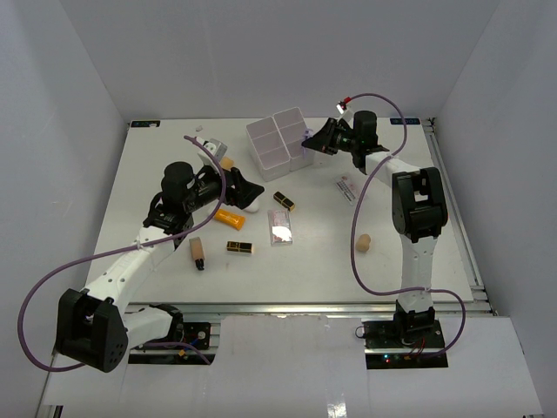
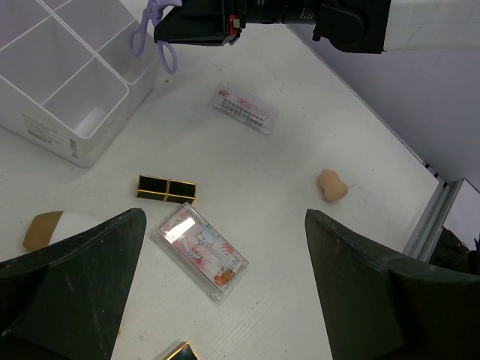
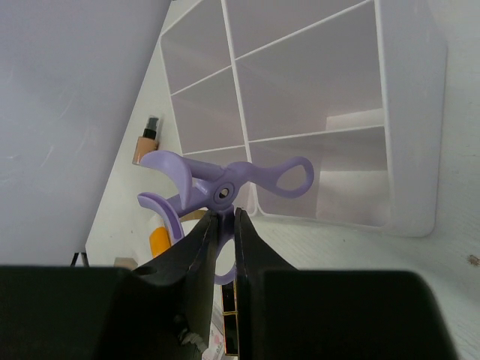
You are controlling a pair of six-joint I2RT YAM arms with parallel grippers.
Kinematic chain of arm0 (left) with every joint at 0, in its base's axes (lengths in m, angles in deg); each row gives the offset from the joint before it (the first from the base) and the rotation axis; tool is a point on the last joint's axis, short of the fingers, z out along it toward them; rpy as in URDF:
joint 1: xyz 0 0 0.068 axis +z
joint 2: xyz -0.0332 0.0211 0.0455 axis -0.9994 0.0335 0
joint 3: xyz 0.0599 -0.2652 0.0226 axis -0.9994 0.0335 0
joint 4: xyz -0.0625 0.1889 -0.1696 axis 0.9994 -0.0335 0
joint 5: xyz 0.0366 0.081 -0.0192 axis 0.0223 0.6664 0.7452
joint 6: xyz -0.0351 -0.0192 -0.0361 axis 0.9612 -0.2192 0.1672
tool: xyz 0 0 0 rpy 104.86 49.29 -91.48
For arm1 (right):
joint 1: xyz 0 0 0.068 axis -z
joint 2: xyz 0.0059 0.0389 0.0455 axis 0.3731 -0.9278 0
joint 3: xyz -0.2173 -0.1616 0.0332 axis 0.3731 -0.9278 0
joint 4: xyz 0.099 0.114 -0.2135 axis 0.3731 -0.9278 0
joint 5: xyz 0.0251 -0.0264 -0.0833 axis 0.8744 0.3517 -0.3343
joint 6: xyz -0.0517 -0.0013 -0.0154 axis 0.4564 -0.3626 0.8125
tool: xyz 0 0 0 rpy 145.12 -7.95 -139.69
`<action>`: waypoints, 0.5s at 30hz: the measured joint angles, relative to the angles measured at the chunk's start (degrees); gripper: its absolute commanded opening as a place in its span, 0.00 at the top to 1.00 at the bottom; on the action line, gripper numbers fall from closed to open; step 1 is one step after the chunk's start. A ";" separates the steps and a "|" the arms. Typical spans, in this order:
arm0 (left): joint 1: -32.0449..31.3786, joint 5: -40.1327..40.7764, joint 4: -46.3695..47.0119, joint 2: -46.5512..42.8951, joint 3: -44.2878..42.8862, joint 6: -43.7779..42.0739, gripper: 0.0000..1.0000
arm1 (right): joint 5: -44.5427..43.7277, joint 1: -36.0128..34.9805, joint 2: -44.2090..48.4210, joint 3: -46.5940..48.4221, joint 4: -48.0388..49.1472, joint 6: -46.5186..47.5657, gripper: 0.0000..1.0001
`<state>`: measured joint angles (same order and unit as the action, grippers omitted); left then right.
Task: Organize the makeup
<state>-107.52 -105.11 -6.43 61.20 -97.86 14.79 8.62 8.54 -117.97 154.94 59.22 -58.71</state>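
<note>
My right gripper (image 3: pixel 223 219) is shut on a purple eyelash curler (image 3: pixel 225 186) and holds it in the air beside the near edge of the white six-compartment box (image 3: pixel 409 112). In the top view this gripper (image 1: pixel 313 139) is at the box's right side (image 1: pixel 261 155). My left gripper (image 2: pixel 225 300) is open and empty above the clear pink palette (image 2: pixel 199 251), which also shows in the top view (image 1: pixel 280 227). Around it lie an orange tube (image 1: pixel 230 218), two black-gold lipsticks (image 1: pixel 284 201) (image 1: pixel 240 247), a tan bottle with dark cap (image 1: pixel 197 253), beige sponges (image 1: pixel 363 243) (image 1: pixel 227 163) and a white-red packet (image 1: pixel 347 188).
A white rounded object with a tan piece (image 2: pixel 60 225) lies under my left gripper's left finger. A small grey item (image 1: pixel 209 144) sits left of the box. White walls enclose the table on three sides. The right arm's cable loops over the table's right half.
</note>
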 measured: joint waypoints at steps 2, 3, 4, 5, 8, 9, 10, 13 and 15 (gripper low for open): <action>0.04 -0.02 0.01 0.00 0.00 0.00 0.02 | -0.81 0.00 0.00 0.00 0.67 -1.13 0.84; 0.08 -0.02 0.00 0.00 0.00 0.00 0.02 | -1.21 0.00 0.00 0.00 1.00 -1.64 0.84; 0.12 -0.02 0.00 0.01 0.00 0.00 0.02 | -1.59 0.00 0.00 0.01 1.23 -2.13 0.83; 0.15 -0.04 0.02 0.02 0.00 0.00 0.02 | -1.95 0.00 0.00 0.02 1.34 -2.62 0.83; 0.22 -0.12 0.01 0.12 0.00 0.00 0.02 | -3.26 0.00 -0.02 0.07 1.44 -3.89 0.82; 0.22 -0.18 0.00 0.18 0.00 0.00 0.02 | -3.69 0.00 -0.02 0.07 1.44 -4.26 0.82; 0.22 -0.20 0.00 0.20 0.00 0.00 0.02 | -4.12 0.00 -0.02 0.07 1.44 -4.48 0.81; 0.22 -0.22 0.02 0.23 0.00 0.00 0.02 | -5.18 -0.01 -0.07 0.09 1.44 -5.40 0.76; 0.22 -0.22 0.02 0.28 0.00 0.00 0.02 | -5.86 -0.07 -0.25 0.22 1.44 -6.06 0.74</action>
<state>-107.30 -105.32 -6.41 61.48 -97.86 14.79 2.76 8.48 -118.22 155.15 60.66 -64.77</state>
